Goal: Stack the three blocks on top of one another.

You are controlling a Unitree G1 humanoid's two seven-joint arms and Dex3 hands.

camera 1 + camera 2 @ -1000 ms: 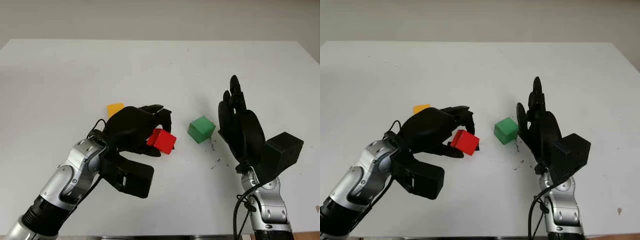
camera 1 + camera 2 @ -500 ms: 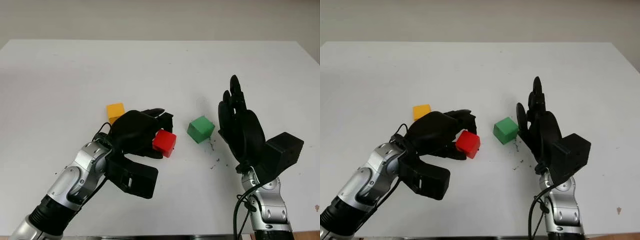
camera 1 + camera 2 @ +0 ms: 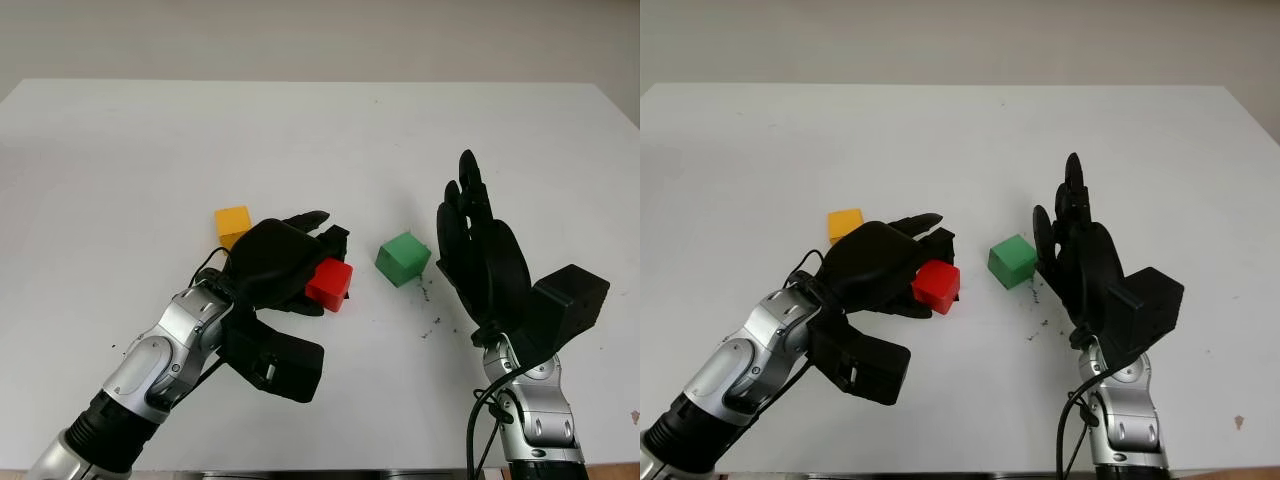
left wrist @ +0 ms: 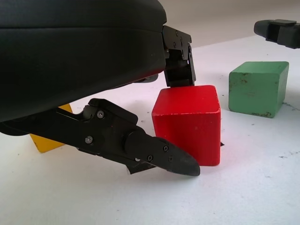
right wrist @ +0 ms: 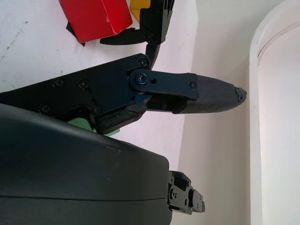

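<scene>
We hold our left hand fingers partly open around the small red cube on the white surface | right hand open beside the green cube | yellow cube apart | 0 of 3 stacked.

White table, matte, spans nearly full view. Small dark specks/scuffs on surface right of centre, toward near edge. Lone speck by right border. Pale grey wall behind far table edge. Rounded white frame in right wrist view.
</scene>
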